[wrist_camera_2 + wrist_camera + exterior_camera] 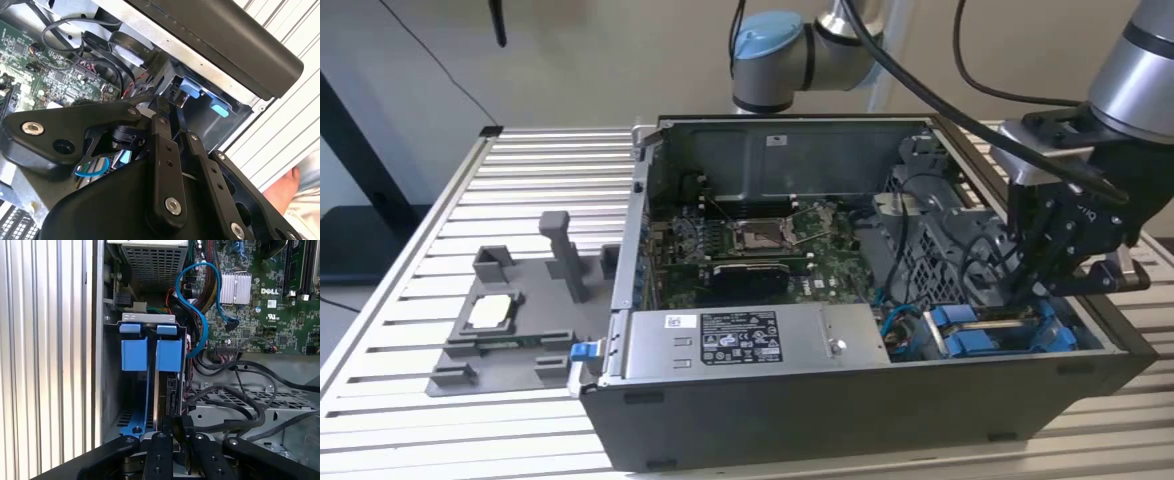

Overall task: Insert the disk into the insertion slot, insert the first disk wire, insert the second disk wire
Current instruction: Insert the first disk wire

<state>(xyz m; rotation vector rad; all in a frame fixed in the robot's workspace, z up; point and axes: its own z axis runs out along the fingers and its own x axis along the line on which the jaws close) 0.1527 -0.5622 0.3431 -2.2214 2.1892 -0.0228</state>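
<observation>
At exterior view's right, near corner of open case: disk sat in insertion slot, standing on edge. Long axis ran along case's near wall, blue tab end toward power-supply box. Gripper hung over disk's other end among black cables, clenched.

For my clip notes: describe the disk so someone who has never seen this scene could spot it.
Find the open computer case on the slatted table, then its corner at the exterior view's right, beyond the grey power-supply box. Below the gripper, the disk sits in its bay, its bright blue carrier unlike the grey metal around it.
</observation>
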